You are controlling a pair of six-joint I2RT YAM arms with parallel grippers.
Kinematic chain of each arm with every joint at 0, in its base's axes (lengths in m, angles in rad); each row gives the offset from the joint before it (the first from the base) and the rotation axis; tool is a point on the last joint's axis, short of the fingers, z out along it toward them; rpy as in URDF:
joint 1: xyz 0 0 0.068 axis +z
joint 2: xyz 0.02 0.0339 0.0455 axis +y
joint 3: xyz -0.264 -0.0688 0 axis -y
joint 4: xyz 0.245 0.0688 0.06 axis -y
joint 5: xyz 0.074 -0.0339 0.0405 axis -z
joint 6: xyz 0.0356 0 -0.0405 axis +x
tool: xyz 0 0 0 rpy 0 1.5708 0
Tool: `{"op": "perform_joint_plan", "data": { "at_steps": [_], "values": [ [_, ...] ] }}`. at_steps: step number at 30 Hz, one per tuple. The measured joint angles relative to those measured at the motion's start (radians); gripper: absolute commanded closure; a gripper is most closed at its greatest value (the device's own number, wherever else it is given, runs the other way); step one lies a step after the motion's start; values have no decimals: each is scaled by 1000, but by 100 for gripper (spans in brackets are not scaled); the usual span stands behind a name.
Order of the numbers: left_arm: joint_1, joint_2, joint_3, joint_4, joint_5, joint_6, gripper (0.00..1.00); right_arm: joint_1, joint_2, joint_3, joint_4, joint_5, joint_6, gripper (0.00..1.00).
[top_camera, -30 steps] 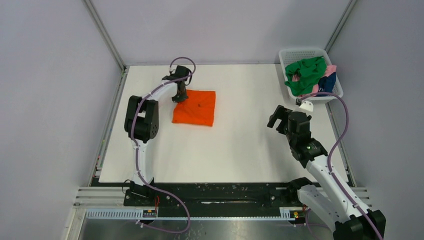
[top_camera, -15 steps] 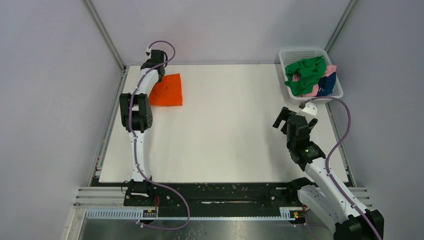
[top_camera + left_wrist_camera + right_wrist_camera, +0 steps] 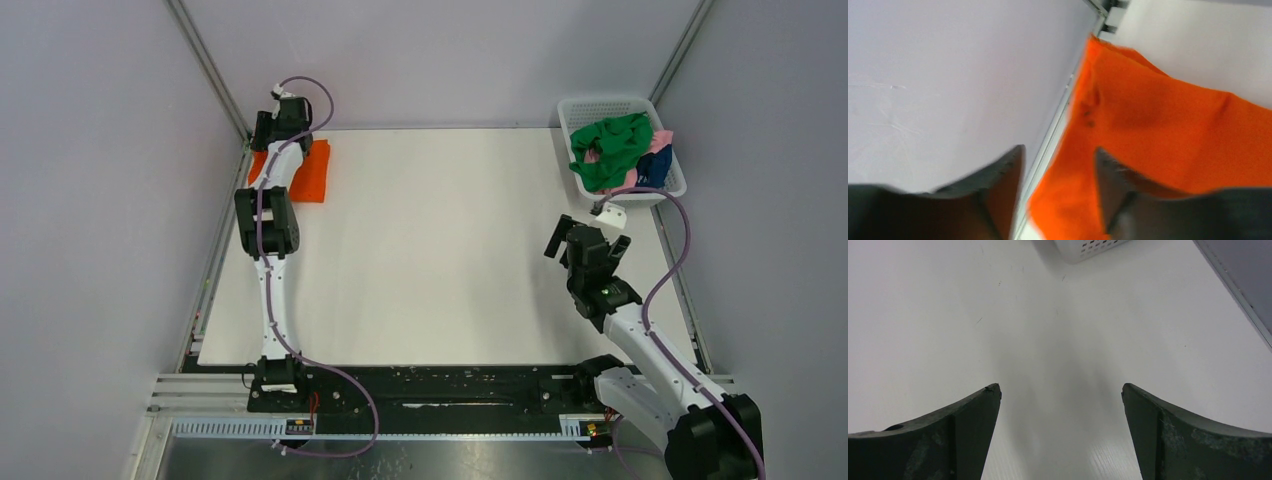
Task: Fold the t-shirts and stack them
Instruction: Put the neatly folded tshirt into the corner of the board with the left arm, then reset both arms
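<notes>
Nearest, the right gripper [image 3: 585,240] hung over the white table [image 3: 450,260]. Its two fingers were spread wide, with nothing between them. Farther back, the left gripper [image 3: 1058,160] was up at the far left corner. Its fingers were a little apart and pinched nothing. The folded orange t-shirt [image 3: 312,172] lay flat on the table right under it, by the left edge. In the far right corner stood the white basket [image 3: 600,104]. It held the green t-shirt [image 3: 610,150] on top, with the pink t-shirt [image 3: 662,137] and navy t-shirt [image 3: 655,166] beside it.
</notes>
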Motion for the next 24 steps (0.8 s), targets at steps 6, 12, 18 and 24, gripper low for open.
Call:
{"op": "perform_joint_plan", "data": {
  "at_steps": [6,12,18,24],
  "values": [
    [12,5,19,65,-26,14,1,0,27,9,-6,0,1,1],
    [-33,-122,-120,0,-3,-109,1,0,104,91,-78,-22,11,0],
    [-158,-554,-478,-84,203,-404,1,-1,151,147,-146,-175,20,1],
    [-226,-1225,-1078,20,463,-635,1,-1,85,93,-174,-298,54,1]
  ]
}}
